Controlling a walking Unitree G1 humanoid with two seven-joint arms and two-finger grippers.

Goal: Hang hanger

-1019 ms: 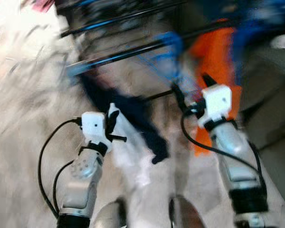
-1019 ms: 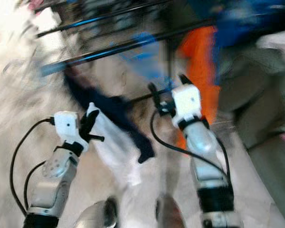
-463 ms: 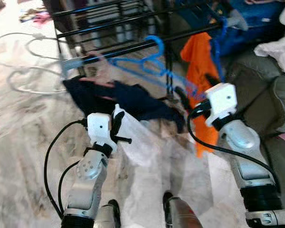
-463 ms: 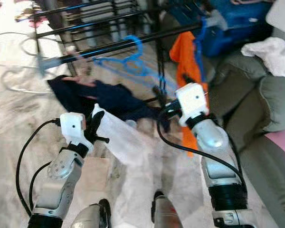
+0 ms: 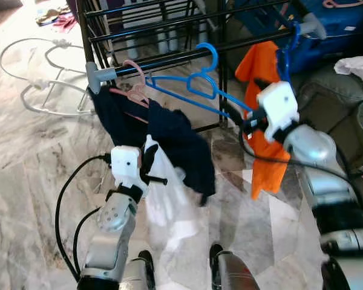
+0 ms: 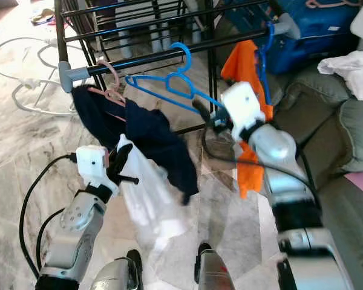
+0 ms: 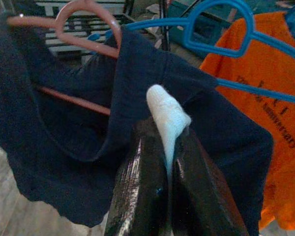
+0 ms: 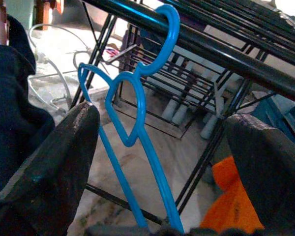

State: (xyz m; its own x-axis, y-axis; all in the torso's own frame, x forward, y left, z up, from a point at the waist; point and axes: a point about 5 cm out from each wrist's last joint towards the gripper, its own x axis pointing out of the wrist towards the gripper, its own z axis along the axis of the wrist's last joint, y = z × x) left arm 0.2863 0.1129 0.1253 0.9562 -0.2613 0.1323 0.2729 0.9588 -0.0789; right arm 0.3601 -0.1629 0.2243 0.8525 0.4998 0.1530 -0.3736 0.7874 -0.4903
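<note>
Blue hanger (image 5: 193, 84) now hooked over the rack's rail (image 5: 169, 60); right tool (image 5: 242, 121) spread wide, should back off straight; left tool (image 5: 148, 158) pinches white cloth (image 5: 169, 202).

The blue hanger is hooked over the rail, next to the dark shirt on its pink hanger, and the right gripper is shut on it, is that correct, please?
Not quite: the right gripper is open, its fingers spread either side of the blue hanger, as the right wrist view shows. The rest holds: the hanger is hooked over the rail, next to the dark shirt on its pink hanger.
</note>
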